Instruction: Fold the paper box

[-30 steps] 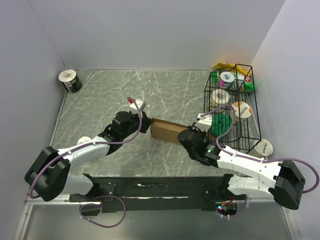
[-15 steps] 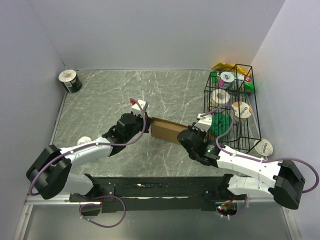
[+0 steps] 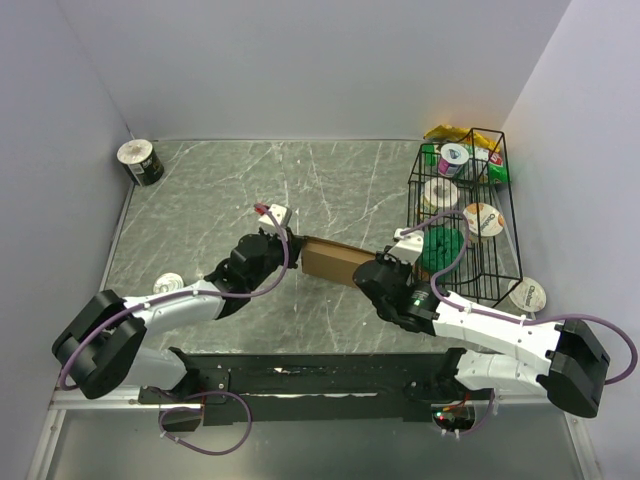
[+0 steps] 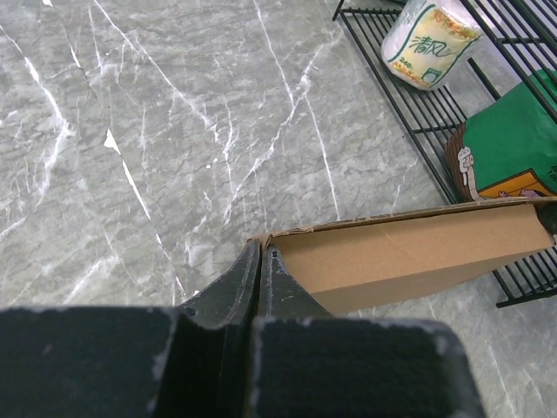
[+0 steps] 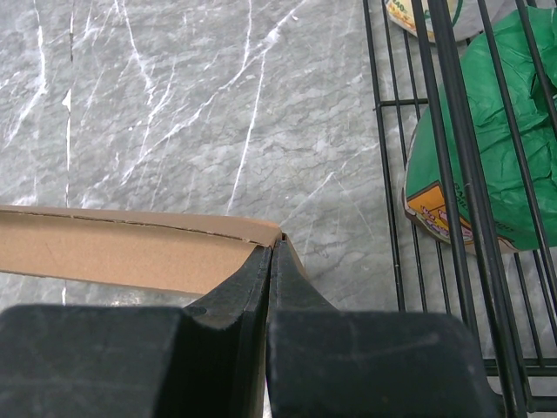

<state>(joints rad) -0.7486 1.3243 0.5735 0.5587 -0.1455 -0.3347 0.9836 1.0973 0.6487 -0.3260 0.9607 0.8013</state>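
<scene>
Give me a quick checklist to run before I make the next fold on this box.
1. Left gripper closed on the left end of the paper box: ok.
2. Right gripper closed on its right end: ok.
3. Box apart from the wire basket: ok, bare marble shows between them in the right wrist view.
4. Top edge fully closed: cannot tell, a seam line runs along it.
5. Box lifted off the table: cannot tell.
</scene>
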